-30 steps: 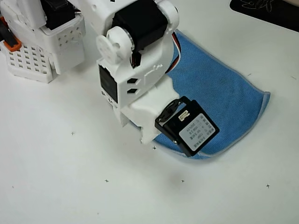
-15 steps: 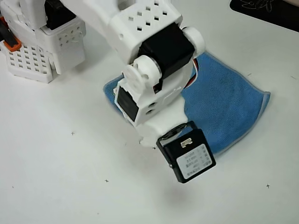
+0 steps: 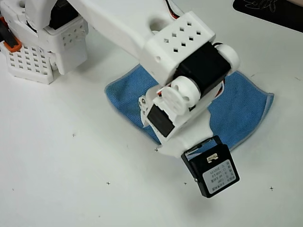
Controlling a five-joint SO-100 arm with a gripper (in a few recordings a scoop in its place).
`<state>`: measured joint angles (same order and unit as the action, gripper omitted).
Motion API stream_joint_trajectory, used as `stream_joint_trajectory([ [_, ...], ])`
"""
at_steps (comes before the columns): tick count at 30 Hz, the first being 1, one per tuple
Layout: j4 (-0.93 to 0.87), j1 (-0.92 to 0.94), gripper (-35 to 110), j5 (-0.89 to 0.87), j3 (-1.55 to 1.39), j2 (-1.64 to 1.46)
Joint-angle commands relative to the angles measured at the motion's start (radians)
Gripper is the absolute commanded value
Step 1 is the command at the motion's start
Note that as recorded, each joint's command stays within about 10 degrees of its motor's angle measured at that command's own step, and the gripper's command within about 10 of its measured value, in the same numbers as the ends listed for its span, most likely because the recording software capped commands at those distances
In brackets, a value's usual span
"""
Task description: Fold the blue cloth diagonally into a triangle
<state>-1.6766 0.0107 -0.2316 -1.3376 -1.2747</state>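
Observation:
The blue cloth (image 3: pixel 244 111) lies flat on the white table (image 3: pixel 71 179), and my white arm crosses its middle. One rounded corner of the cloth (image 3: pixel 122 90) shows left of the arm, and a grey-edged corner sits at the far right. My gripper (image 3: pixel 177 149) hangs over the cloth's near edge, under the wrist. Its black camera (image 3: pixel 212 172) juts out past the cloth over bare table. The fingertips are hidden beneath the wrist, so I cannot tell whether they are open or shut or holding cloth.
The arm's white perforated base (image 3: pixel 42 52) stands at the upper left with an orange part at its edge. A black mat (image 3: pixel 270 12) sits at the top right corner. Small cross marks dot the table in front.
The arm has swung and stretched toward the lower right, carrying the gripper from the cloth's left part to its near edge. The cloth's left corner is now uncovered. The cloth itself looks unmoved.

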Motion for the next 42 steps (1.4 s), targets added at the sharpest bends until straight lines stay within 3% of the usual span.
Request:
stream_joint_trajectory([
  [1,-0.023,0.002,25,-0.026,0.095,-0.017],
  [42,-0.110,-0.095,25,-0.094,0.611,0.308],
])
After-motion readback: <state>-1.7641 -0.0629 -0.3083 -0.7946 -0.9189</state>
